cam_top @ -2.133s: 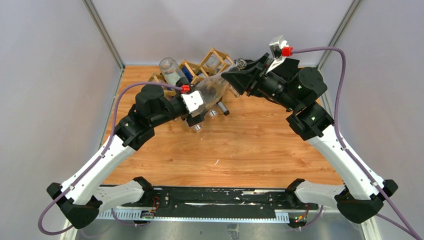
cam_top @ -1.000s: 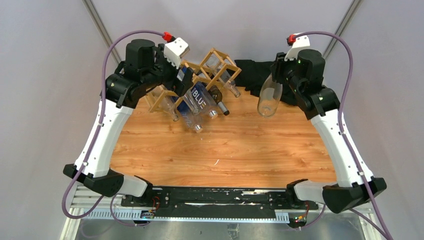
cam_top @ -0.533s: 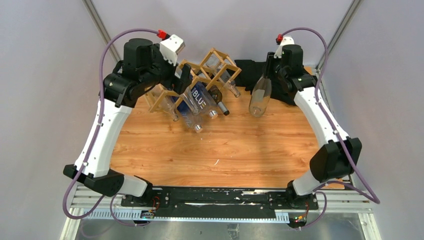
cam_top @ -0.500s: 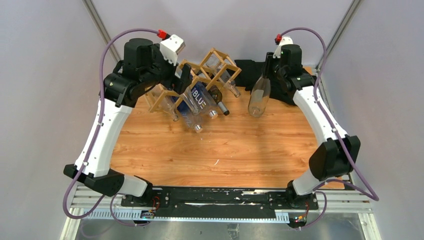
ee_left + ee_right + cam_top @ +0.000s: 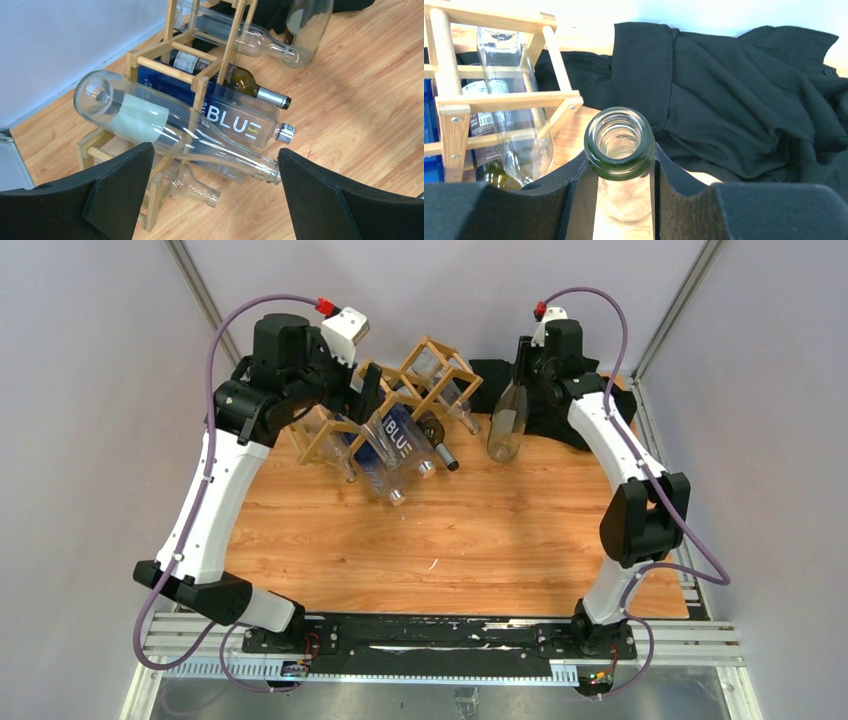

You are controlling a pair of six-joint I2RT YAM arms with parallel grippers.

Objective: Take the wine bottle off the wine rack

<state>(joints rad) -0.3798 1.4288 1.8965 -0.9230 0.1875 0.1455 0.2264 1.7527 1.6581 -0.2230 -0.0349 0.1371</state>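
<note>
The wine rack [image 5: 432, 360] stands at the back of the table and holds several bottles lying in its cells. My right gripper [image 5: 527, 365] is shut on the neck of a clear wine bottle [image 5: 507, 420], which hangs nearly upright to the right of the rack and apart from it. I cannot tell whether its base touches the table. The right wrist view shows the green-tinted mouth [image 5: 620, 142] between my right gripper's [image 5: 620, 170] pads. My left gripper [image 5: 365, 398] is open and empty above the rack's left part [image 5: 200, 82], with its jaws wide apart [image 5: 215, 156].
In the rack lie a clear bottle with a white label [image 5: 145, 117], a blue "BLUE" bottle [image 5: 235, 120], a dark bottle [image 5: 250, 85] and a clear one on top [image 5: 235, 37]. A black cloth [image 5: 570, 410] lies at the back right, behind the held bottle.
The right arm has drawn the clear bottle out of the rack, tipped it upright and carried it left toward the back. The left arm moved toward the back, then held almost still.
</note>
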